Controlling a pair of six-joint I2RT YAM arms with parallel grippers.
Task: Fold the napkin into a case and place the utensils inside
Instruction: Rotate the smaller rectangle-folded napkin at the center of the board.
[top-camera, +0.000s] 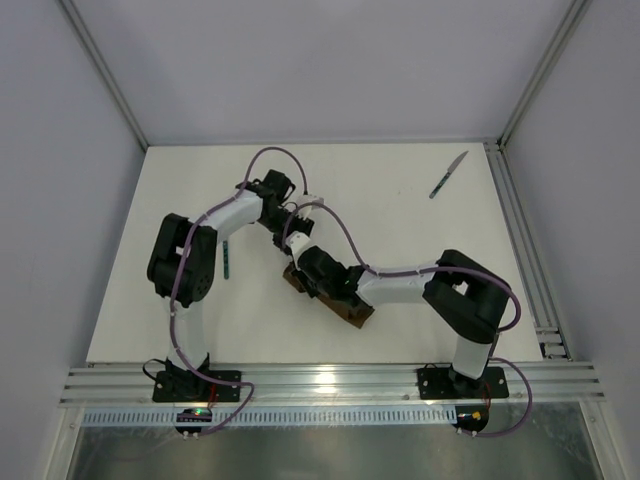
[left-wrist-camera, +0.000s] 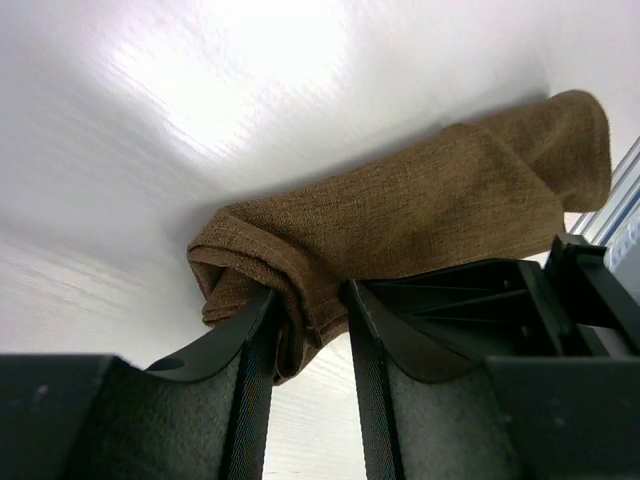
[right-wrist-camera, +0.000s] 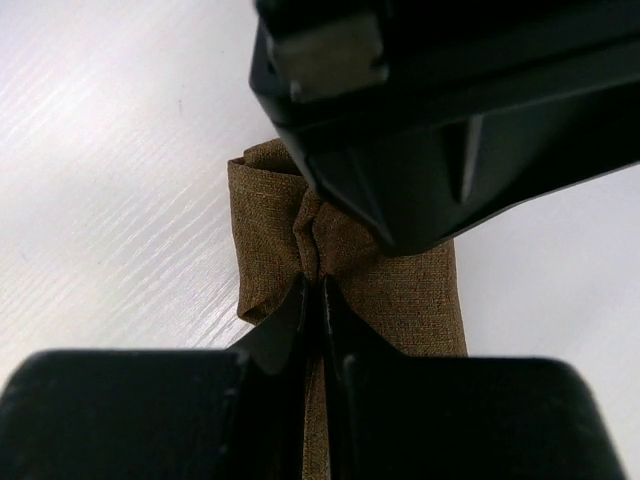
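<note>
Napkin (top-camera: 356, 314) already folded into a narrow oblong roll near the centre of the table (top-camera: 400, 220), lying 10 to 4 o'clock, both arms on it. Right gripper (right-wrist-camera: 313, 290) pinched tight on a cloth fold. Left gripper (left-wrist-camera: 308, 300) fingers parted around the end fold, looks loose. Knife (top-camera: 449, 175) out at 2 o'clock, fork (top-camera: 227, 258) at 9 o'clock, both outside. Case folding looks nearly done; loading utensils all left

A white table (top-camera: 200, 180) with faint streaky grain sits between pale grey walls (top-camera: 300, 60). Aluminium posts (top-camera: 104, 70) mark the back corners, and slotted rails (top-camera: 330, 385) line the near edge. Overhead light glares softly off the tabletop.
</note>
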